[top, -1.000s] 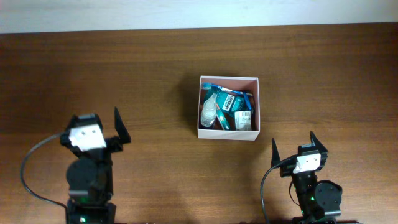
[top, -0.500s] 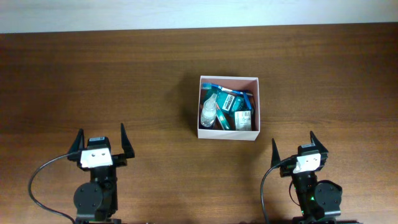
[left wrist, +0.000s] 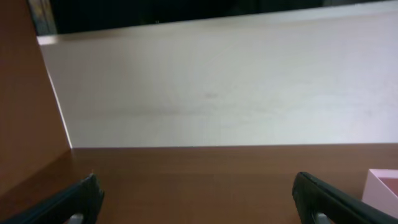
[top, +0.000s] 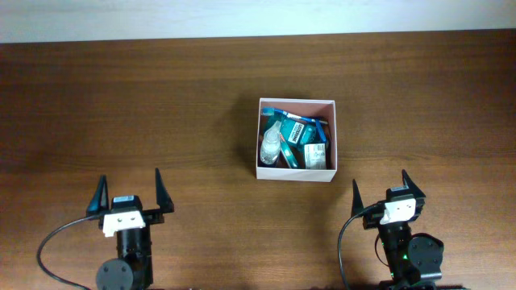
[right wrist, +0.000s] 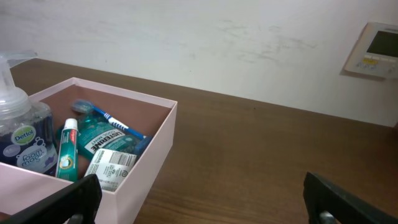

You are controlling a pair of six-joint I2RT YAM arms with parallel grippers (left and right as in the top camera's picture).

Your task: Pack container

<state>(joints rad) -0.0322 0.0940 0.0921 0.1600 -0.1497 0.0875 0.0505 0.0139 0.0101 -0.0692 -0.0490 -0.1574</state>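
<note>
The container (top: pixel 295 175), a square white-walled box with a pinkish inside, sits right of the table's middle. It holds a clear foam bottle (top: pixel 271 145), a teal mouthwash bottle (top: pixel 300 133) and a blue toothbrush (top: pixel 282 112). My left gripper (top: pixel 130 179) stands open and empty at the near left, far from the box. Open and empty too, my right gripper (top: pixel 380 181) is just below the box's right corner. In the right wrist view the container (right wrist: pixel 155 146) lies ahead on the left, with the foam bottle (right wrist: pixel 22 134) and a toothpaste tube (right wrist: pixel 67 149) inside. The left wrist view catches only a corner of the container (left wrist: pixel 384 186).
Brown wooden tabletop (top: pixel 161 105) runs all round the box. A pale wall (left wrist: pixel 217 87) closes off the far edge. A white wall panel (right wrist: pixel 373 50) hangs at the upper right of the right wrist view. A wooden side board (left wrist: pixel 25 112) stands at the left.
My left arm has drawn back toward the near edge and squared up, its gripper still open. The right arm and the container have not moved.
</note>
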